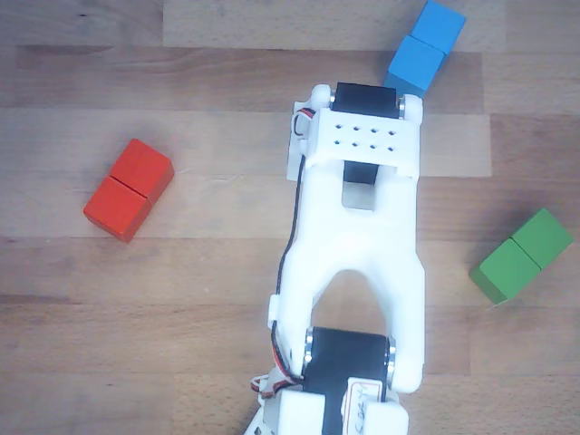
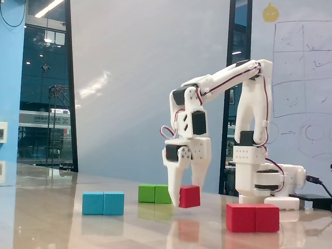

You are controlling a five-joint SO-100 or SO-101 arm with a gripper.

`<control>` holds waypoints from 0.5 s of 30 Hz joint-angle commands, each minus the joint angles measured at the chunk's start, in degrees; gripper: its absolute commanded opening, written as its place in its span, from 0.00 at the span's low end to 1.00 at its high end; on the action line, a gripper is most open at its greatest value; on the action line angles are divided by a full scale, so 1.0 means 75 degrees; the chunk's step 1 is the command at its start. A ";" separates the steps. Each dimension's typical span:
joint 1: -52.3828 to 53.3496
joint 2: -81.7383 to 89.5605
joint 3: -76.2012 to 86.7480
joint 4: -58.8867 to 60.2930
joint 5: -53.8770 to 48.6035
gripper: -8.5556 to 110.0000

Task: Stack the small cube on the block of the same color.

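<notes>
In the fixed view my gripper (image 2: 188,199) is shut on the small cube (image 2: 190,196), a red-orange cube held just above the tabletop. The red block (image 2: 252,217) with a seam across its middle lies on the table to the right of the cube and nearer the camera. The other view looks down on the arm (image 1: 361,236), whose white body hides both cube and fingers. There the red block (image 1: 129,189) lies at the left, apart from the arm.
A blue two-cube block (image 2: 103,203) lies at the left and a green one (image 2: 154,193) just behind the gripper. From above, the blue block (image 1: 426,47) is at the top right and the green block (image 1: 523,255) at the right. The arm's base (image 2: 264,181) stands at the right.
</notes>
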 commanded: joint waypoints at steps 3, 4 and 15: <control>-0.0105 0.0867 -0.1641 0.0047 0.0047 0.08; -0.0105 0.0867 -0.1875 0.0047 0.0047 0.08; -0.1570 0.0926 -0.3445 0.0059 0.0035 0.08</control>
